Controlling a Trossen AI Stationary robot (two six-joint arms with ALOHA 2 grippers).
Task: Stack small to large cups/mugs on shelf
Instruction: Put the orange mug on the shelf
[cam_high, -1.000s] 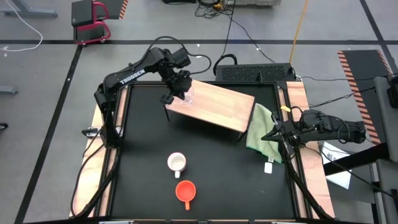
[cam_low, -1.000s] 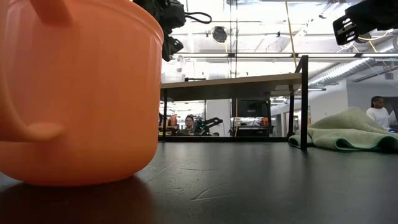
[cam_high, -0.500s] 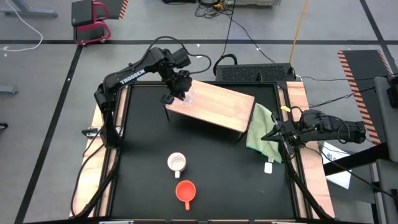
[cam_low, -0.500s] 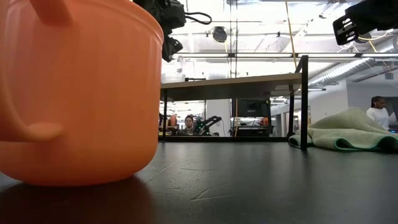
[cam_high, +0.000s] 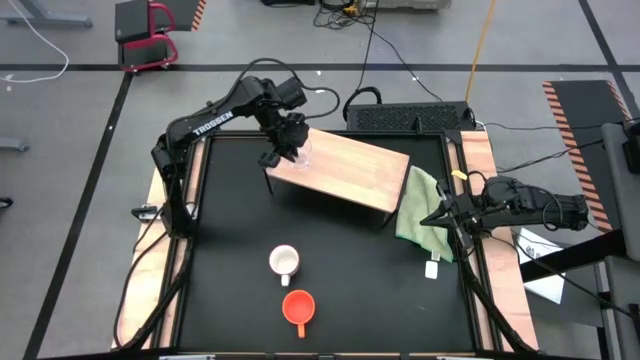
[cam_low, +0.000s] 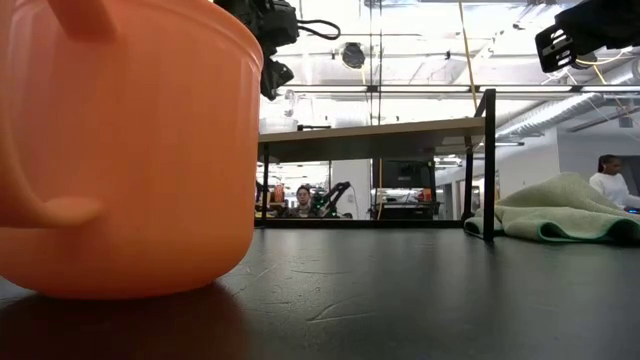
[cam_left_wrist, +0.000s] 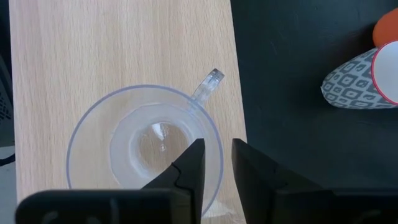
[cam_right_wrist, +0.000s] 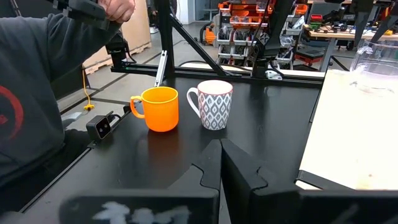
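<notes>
Left tool (cam_left_wrist: 215, 163) hangs above the near-left corner of the shelf (cam_high: 345, 163), a light wooden board on thin black legs at the back of the black bench (cam_high: 230, 230). Its two dark fingers (cam_left_wrist: 189, 168) stand slightly apart, straddling the rim of the clear glass cup (cam_left_wrist: 144, 144); one finger sits inside the rim and the other outside. Whether they press on the glass cannot be told. That cup stands upright on the shelf, close to the board's edge, its handle pointing toward the edge.

Moving right along the bench, the white patterned mug (cam_high: 285, 262) stands upright in front of the shelf, well apart from it. Just beside it, nearer the front edge, stands the orange mug (cam_high: 298, 306). In the low view the orange mug fills the left of the picture, with the shelf behind it.

Further right, a green cloth (cam_high: 420, 205) lies crumpled beside the right end of the shelf. Right tool (cam_right_wrist: 221, 163) waits at the right edge of the bench, just past the cloth, its fingers pressed together with nothing between them. Its wrist view looks across the bench at both mugs and shows a person's dark sleeve (cam_right_wrist: 37, 93) at the side
</notes>
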